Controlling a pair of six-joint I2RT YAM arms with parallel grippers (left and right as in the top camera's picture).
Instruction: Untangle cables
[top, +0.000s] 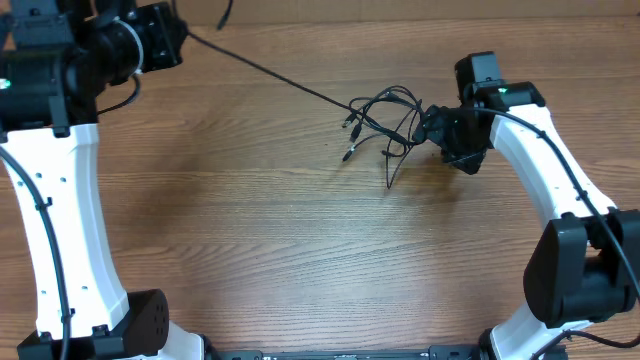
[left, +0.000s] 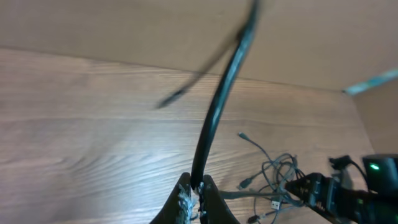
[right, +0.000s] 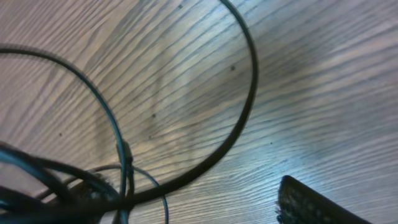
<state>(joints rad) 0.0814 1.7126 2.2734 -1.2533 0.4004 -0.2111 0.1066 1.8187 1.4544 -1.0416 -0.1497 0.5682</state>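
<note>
**While one cord runs taut: cable tangle, two hands, wooden counter**

As laid out in the overhead view, every item is placed relative to the tangle.

1. Cables (top: 385, 120): thin black cords knotted into a loose tangle of overlapping loops, raised off the counter (top: 250, 230). Small plug ends (top: 349, 125) stick out on the side of the tangle that faces the left arm. One loose tail trails off the tangle toward the near edge of the counter.

2. Taut cord (top: 270, 72): a single strand leaving the tangle in a straight line, lifted off the counter and running up to the left hand.

3. Left hand (top: 182, 38): well apart from the tangle, at the far end of the taut cord. In the left wrist view its fingers (left: 185, 200) are clenched on that cord, which rises straight out from between them.

4. Right hand (top: 428, 128): touching the tangle on the side opposite the taut cord, a little above the counter. The right wrist view shows only one finger (right: 311, 205) beside a wide cable loop and bunched strands. This hand is open.
</note>
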